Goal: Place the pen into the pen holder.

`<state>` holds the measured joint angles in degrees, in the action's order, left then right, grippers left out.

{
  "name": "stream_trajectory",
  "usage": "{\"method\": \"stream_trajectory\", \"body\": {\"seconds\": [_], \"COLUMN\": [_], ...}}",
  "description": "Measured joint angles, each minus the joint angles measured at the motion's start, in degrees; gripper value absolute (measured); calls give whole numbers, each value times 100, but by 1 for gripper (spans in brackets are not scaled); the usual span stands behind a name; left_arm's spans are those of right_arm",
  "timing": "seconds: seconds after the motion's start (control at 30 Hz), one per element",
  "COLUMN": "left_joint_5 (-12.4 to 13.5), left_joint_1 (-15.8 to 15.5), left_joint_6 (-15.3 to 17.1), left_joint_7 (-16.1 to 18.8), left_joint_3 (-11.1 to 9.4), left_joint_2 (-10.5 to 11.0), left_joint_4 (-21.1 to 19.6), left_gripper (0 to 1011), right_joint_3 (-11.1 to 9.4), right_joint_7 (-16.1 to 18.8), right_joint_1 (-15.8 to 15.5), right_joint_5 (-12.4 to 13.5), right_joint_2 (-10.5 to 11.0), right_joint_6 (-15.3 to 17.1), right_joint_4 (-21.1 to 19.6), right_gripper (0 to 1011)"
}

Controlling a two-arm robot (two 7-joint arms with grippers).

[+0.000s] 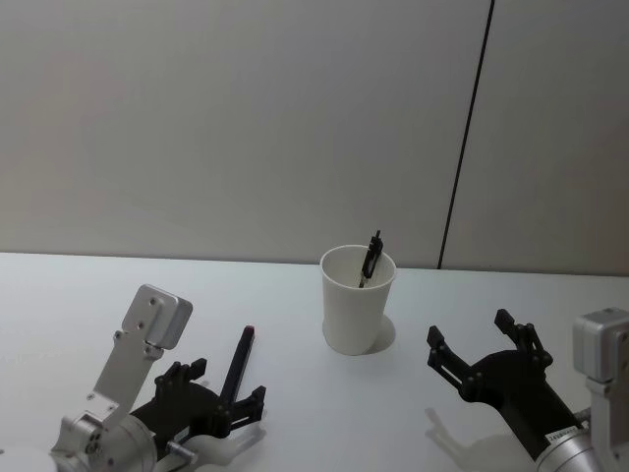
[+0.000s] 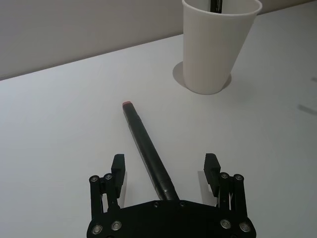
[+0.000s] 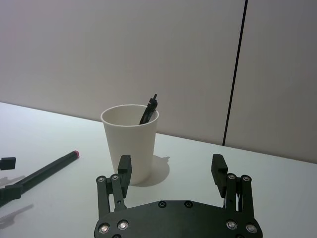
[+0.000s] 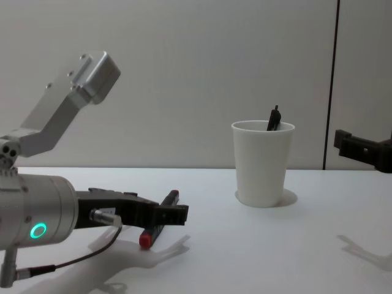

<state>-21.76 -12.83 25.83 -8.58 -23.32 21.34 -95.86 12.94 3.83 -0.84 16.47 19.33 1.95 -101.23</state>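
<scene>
Pen (image 2: 146, 146) lying flat on the table, between the spread fingers of the left claw (image 2: 165, 163), not gripped.
Its red-tipped end is pointing out ahead of the claw, with bare table (image 1: 88, 295) lying open on both sides. The pen holder (image 1: 356, 310) is standing upright further ahead and to the claw's right, well apart, with a second dark pen (image 1: 371, 258) leaning inside against its rim. The right claw (image 1: 472, 331) is hovering wide open and empty, the holder sitting ahead and left of it.

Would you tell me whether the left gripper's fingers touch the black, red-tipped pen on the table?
Apart. In the left wrist view, white table shows between the black red-tipped pen and each finger of the open left gripper.
</scene>
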Motion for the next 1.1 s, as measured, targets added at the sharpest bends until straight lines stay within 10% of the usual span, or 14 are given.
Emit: {"method": "stream_trajectory", "body": {"seconds": [1.1], "left_joint_5": [-39], "left_joint_1": [-131], "left_joint_6": [508], "left_joint_7": [-49], "left_joint_3": [114], "left_joint_2": [-213], "left_joint_4": [236], "left_gripper": [997], "right_joint_3": [0], "right_joint_7": [0], "right_joint_1": [0], "right_joint_5": [0], "right_joint_2": [0], "right_joint_6": [0], "right_joint_4": [0], "right_gripper": [1001]}}
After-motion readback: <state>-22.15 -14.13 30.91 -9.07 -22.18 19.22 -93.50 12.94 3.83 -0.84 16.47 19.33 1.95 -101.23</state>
